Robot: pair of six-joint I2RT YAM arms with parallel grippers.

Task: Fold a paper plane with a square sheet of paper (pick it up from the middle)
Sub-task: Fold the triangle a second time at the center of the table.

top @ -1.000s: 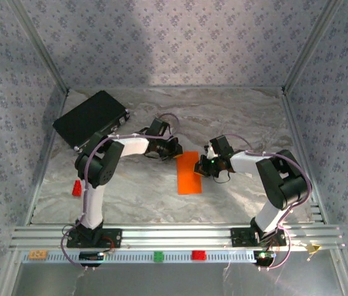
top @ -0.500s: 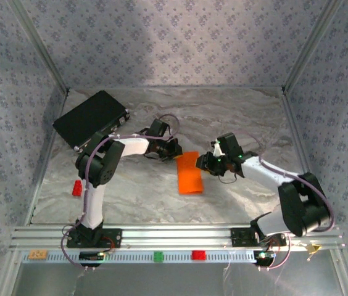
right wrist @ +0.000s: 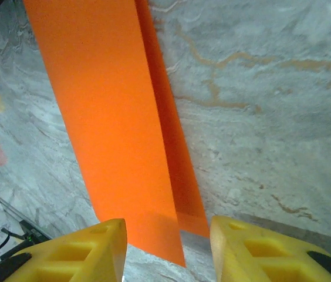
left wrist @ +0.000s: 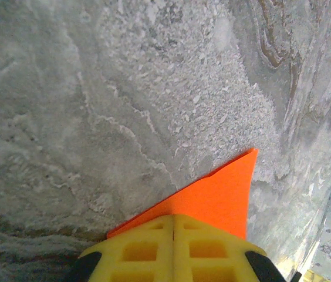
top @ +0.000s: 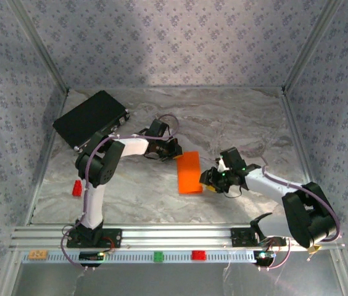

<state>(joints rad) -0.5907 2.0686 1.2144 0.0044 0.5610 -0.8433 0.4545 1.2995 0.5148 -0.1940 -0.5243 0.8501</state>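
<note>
Here the orange paper (top: 190, 173) lies flat on the middle of the grey table (top: 161, 197). It is folded over into a long shape. In the right wrist view (right wrist: 112, 117) a lower layer peeks out along one side. The left gripper (left wrist: 173, 218) has its yellow fingers pressed tight together on the paper's far corner (left wrist: 212, 197). The right gripper (right wrist: 168, 235) is partly open at the near end. A black case (top: 91, 119) and a small red block (top: 76, 188) sit far off to the left.

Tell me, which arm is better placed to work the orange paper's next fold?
Probably the right arm: its jaws stand open astride the near end of the folded orange paper. The left arm has its jaws shut on the far corner.
</note>
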